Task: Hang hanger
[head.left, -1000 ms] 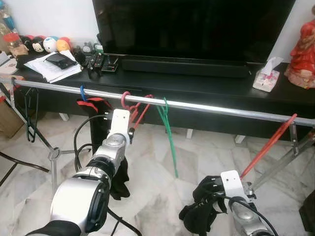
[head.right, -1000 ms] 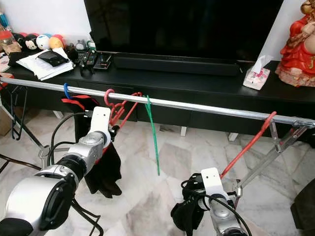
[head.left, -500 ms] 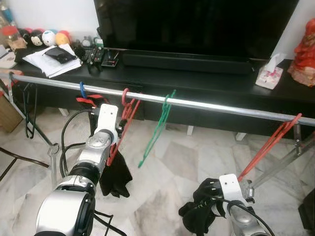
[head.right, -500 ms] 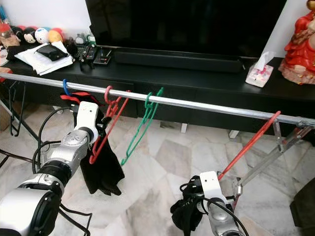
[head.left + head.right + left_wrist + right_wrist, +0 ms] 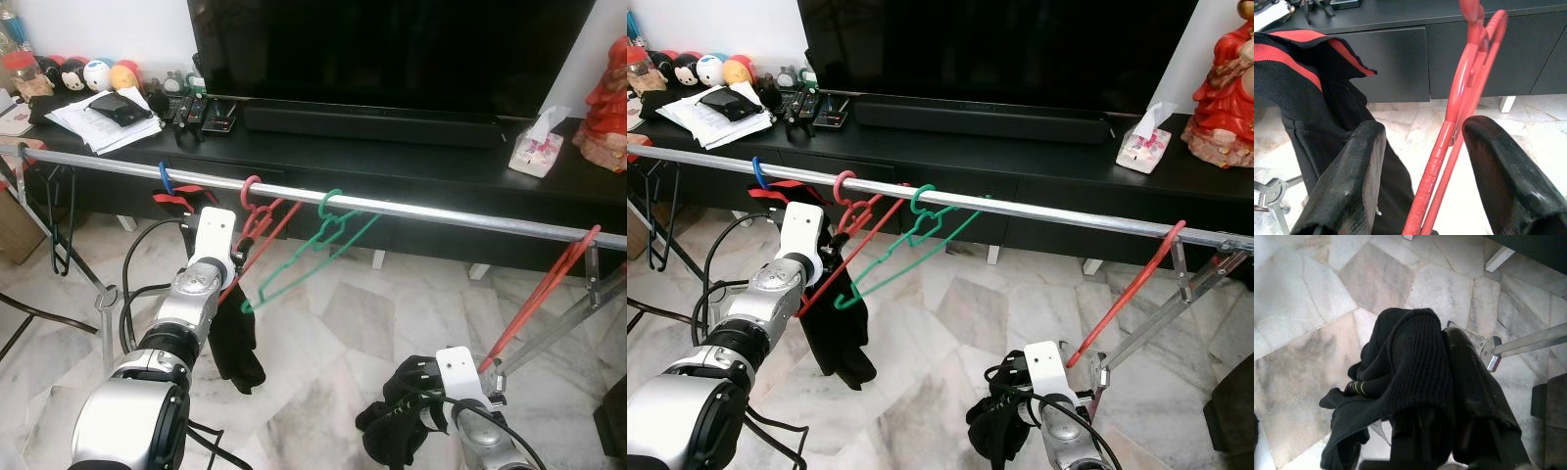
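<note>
A silver rail (image 5: 441,212) runs across in front of the TV cabinet. A red hanger (image 5: 1459,103) hangs from it by its hook, and my left gripper (image 5: 1425,132) stands open around its lower bars, one black finger (image 5: 1352,181) on each side. A green hanger (image 5: 313,250) hangs just right of it, swung out at a slant. Beside the left gripper, a black garment with red stripes (image 5: 1308,78) hangs from a blue hook (image 5: 165,181). Low at the right, my right gripper (image 5: 1435,338) is shut on a black knitted cloth (image 5: 1400,362) above the floor.
Another red hanger (image 5: 537,304) leans on the rail's right end by the folding stand leg (image 5: 1156,333). A black hanger (image 5: 61,225) hangs at the far left. Behind the rail are the black TV cabinet (image 5: 421,166), papers, remotes and a tissue box (image 5: 535,152). Marble floor lies below.
The green hanger, which hung straight down, has swung up and to the left. The red hanger has tilted too, and my left arm has shifted slightly left. The right gripper still holds the cloth.
</note>
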Robot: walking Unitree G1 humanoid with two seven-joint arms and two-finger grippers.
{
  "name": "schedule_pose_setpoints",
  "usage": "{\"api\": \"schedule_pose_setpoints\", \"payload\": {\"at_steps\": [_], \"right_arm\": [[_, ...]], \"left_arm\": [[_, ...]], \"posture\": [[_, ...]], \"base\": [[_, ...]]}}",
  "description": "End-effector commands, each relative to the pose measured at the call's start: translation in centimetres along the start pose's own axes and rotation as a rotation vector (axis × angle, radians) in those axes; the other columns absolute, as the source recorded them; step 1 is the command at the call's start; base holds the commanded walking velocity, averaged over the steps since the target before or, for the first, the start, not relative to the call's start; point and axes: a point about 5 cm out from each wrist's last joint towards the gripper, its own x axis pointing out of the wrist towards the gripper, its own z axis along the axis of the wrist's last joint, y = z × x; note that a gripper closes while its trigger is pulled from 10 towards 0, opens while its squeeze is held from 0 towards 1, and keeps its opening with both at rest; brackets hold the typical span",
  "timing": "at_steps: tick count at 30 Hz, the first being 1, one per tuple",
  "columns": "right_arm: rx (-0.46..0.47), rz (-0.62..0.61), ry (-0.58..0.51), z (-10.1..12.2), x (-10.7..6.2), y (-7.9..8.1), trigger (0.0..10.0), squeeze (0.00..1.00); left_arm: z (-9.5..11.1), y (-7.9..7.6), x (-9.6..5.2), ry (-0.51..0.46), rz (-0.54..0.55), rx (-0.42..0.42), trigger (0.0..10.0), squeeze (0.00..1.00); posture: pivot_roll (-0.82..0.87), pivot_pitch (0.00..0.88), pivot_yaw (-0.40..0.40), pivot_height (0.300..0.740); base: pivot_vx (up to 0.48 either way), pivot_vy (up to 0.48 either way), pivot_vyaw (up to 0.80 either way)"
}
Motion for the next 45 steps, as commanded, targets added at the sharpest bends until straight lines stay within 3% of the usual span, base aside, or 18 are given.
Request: {"api": "schedule_pose_setpoints", "payload": {"at_steps": [1,7,8,11,13,26,34,45], "right_arm": [[0.0,-0.001,0.014,-0.4,-0.1,-0.1,10.0,0.0],[0.0,-0.001,0.014,-0.4,-0.1,-0.1,10.0,0.0],[0.008,0.003,0.015,-0.7,-0.2,-0.1,10.0,0.0],[-0.053,0.101,-0.058,-2.9,-1.8,1.4,10.0,0.0],[-0.059,0.106,-0.072,-3.1,-2.0,1.5,10.0,0.0],[-0.06,0.123,-0.068,-3.4,-2.2,1.6,10.0,0.0],[-0.08,0.119,-0.001,-4.4,-2.4,1.6,10.0,0.0],[-0.192,0.135,0.107,-5.7,-2.5,1.7,10.0,0.0]], "left_arm": [[0.5,0.1,0.0,-0.022,-0.005,0.025,10.0,0.0],[0.5,0.1,0.0,-0.022,-0.005,0.025,10.0,0.0],[0.4,0.5,-0.4,-0.051,-0.004,0.025,10.0,0.0],[-1.3,0.1,-4.5,-0.254,-0.162,-0.026,10.0,0.0],[-1.6,-0.3,-5.4,-0.274,-0.228,-0.016,10.0,0.0],[-2.1,0.6,-6.8,-0.262,-0.175,-0.024,10.0,0.0],[-2.2,0.9,-7.4,-0.262,-0.127,-0.05,10.0,0.0],[-1.8,1.2,-7.3,-0.264,-0.103,-0.05,10.0,0.0]], "posture": [[-0.08,0.041,0.004,0.74],[-0.08,0.041,0.004,0.74],[-0.08,0.042,0.003,0.74],[-0.1,0.008,0.015,0.74],[-0.1,0.002,0.015,0.74],[-0.1,0.0,0.011,0.74],[-0.1,0.0,0.012,0.74],[-0.1,0.005,0.018,0.74]], "base": [[0.0,0.0,0.0],[0.0,0.0,0.0],[0.0,0.0,0.0],[0.0,0.0,0.0],[0.0,0.0,0.0],[0.0,0.0,0.0],[0.0,0.0,0.0],[0.0,0.0,0.0]]}}
